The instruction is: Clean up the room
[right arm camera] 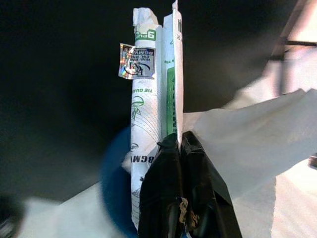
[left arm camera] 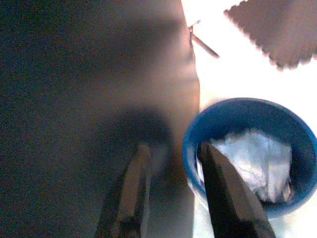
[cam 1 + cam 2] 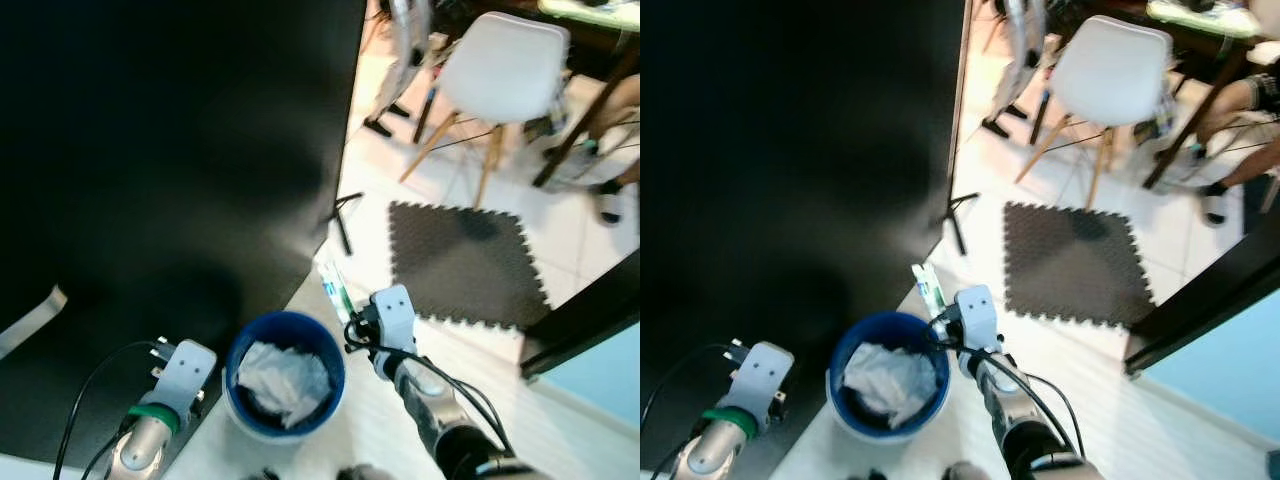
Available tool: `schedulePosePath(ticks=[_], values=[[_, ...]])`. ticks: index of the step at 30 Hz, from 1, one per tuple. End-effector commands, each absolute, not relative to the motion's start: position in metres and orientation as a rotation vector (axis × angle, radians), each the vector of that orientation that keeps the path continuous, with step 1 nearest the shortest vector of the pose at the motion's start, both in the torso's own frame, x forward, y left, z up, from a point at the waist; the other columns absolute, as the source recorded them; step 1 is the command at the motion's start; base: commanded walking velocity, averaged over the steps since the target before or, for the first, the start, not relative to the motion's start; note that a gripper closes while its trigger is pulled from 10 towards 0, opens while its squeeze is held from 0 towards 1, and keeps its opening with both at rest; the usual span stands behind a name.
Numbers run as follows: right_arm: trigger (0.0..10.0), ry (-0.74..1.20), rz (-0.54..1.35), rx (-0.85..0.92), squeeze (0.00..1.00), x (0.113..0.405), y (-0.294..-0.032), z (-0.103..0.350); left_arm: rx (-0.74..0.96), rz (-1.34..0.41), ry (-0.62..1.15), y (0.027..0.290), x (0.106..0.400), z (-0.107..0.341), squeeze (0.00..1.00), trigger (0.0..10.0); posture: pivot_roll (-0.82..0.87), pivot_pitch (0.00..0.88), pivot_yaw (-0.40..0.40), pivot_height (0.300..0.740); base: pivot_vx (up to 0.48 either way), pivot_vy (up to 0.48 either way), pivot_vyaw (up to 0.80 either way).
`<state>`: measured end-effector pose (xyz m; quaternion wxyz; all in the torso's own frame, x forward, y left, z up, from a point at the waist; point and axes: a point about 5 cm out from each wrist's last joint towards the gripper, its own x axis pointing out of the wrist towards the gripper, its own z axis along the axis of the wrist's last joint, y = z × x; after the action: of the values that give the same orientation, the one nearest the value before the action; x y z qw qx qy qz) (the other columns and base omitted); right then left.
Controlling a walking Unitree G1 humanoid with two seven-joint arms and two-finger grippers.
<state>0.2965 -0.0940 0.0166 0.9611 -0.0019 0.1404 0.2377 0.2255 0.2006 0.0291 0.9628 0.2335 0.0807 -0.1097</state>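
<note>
Crumpled white paper [image 3: 283, 378] lay in one round blue plastic bin [image 3: 285, 372]; right end effector [image 1: 179, 148] pinched one white-green wrapper [image 1: 154, 124], left end effector [image 2: 171, 163] gaped empty beside it.

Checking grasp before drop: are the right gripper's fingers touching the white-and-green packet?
Touching. The right wrist view shows the right gripper's black fingers closed on the flat white-and-green packet's lower edge, no gap.
</note>
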Motion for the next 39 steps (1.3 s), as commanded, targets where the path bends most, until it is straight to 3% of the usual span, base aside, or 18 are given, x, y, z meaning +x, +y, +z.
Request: schedulePosePath(ticks=[1, 3, 13, 14, 15, 20, 29, 30, 37, 39], values=[[10.0, 0.332, 0.504, 0.006, 0.0, 0.289, -0.092, 0.008, 0.475, -0.255, 0.189, 0.198, 0.22, 0.026, 0.0, 10.0, 0.08, 0.149, 0.023, 0.72, 0.0, 0.0, 0.0], [10.0, 0.345, 0.56, 0.019, 0.0, 0.286, -0.08, 0.007, 0.459, -0.276, 0.187, 0.198, 0.205, 0.033, 0.0, 10.0, 0.11, 0.199, 0.025, 0.72, 0.0, 0.0, 0.0], [10.0, 0.315, 0.577, -0.089, 0.0, 0.295, -0.06, 0.017, 0.396, -0.261, 0.208, 0.194, 0.169, 0.051, 0.0, 10.0, 0.18, 0.259, 0.014, 0.72, 0.0, 0.0, 0.0], [10.0, 0.286, 0.57, -0.074, 0.91, 0.299, -0.058, 0.023, 0.389, -0.255, 0.211, 0.193, 0.167, 0.054, 0.0, 10.0, 0.19, 0.265, 0.012, 0.72, 0.0, 0.0, 0.0], [10.0, 0.247, 0.563, -0.038, 1.0, 0.305, -0.056, 0.031, 0.384, -0.251, 0.211, 0.192, 0.166, 0.057, 0.0, 10.0, 0.19, 0.264, 0.011, 0.72, 0.0, 0.0, 0.0], [10.0, 0.122, 0.521, -0.005, 1.0, 0.323, -0.05, 0.059, 0.377, -0.248, 0.221, 0.189, 0.164, 0.063, 0.0, 10.0, 0.19, 0.256, 0.013, 0.72, 0.0, 0.0, 0.0], [10.0, 0.134, 0.502, -0.079, 0.97, 0.323, -0.055, 0.055, 0.379, -0.249, 0.221, 0.187, 0.171, 0.066, 0.0, 10.0, 0.18, 0.233, 0.013, 0.72, 0.0, 0.0, 0.0], [10.0, 0.145, 0.491, -0.072, 0.0, 0.32, -0.06, 0.051, 0.367, -0.235, 0.22, 0.186, 0.176, 0.067, 0.0, 10.0, 0.16, 0.213, 0.01, 0.72, 0.0, 0.0, 0.0], [10.0, 0.181, 0.465, -0.027, 0.0, 0.305, -0.077, 0.032, 0.264, -0.134, 0.26, 0.187, 0.199, 0.057, 0.0, 10.0, 0.11, 0.159, 0.004, 0.72, 0.0, 0.0, 0.0], [10.0, 0.21, 0.439, -0.043, 0.0, 0.289, -0.092, 0.015, 0.228, -0.062, 0.333, 0.188, 0.213, 0.041, 0.0, 10.0, 0.07, 0.12, 0.002, 0.72, 0.0, 0.0, 0.0]])
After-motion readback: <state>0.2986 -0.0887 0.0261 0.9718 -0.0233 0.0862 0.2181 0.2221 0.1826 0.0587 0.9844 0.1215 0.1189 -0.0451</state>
